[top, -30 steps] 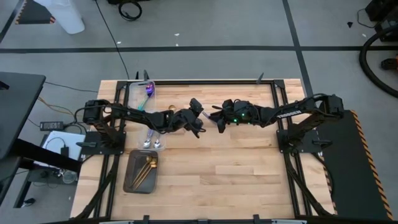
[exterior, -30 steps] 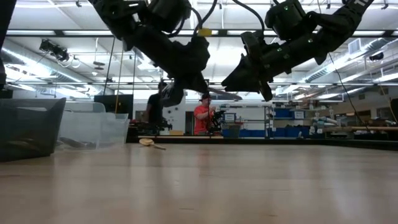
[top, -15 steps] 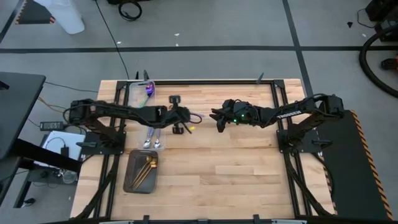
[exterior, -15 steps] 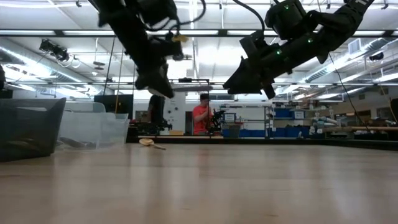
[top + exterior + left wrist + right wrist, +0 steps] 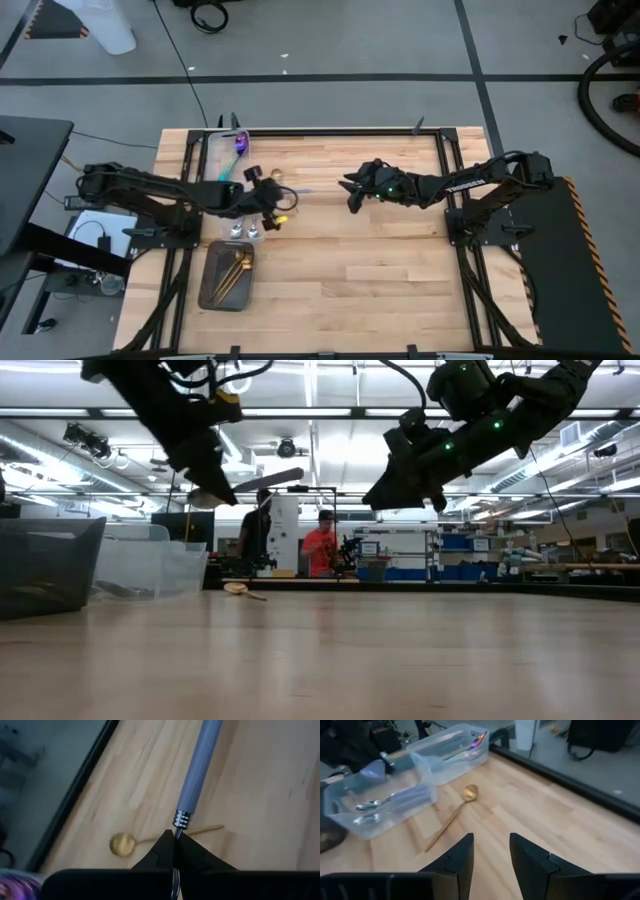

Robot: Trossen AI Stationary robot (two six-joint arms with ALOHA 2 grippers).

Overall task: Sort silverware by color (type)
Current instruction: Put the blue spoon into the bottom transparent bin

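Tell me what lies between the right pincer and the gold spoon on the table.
Only bare wooden tabletop. The right wrist view shows the right pincer open, with unbroken boards reaching to the gold spoon; the clear bins sit beyond it.

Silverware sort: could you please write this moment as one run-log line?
left gripper: shut on blue-handled spoon, aloft | right gripper: open, empty, aloft | gold spoon: lying on table

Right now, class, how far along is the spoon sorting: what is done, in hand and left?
Done: gold spoons lie in the dark tray, and silver spoons and a purple spoon lie in clear bins. In hand: the left gripper is shut on a blue-handled spoon. Left: placing it, plus one loose gold spoon on the table. The right gripper hangs open, empty.
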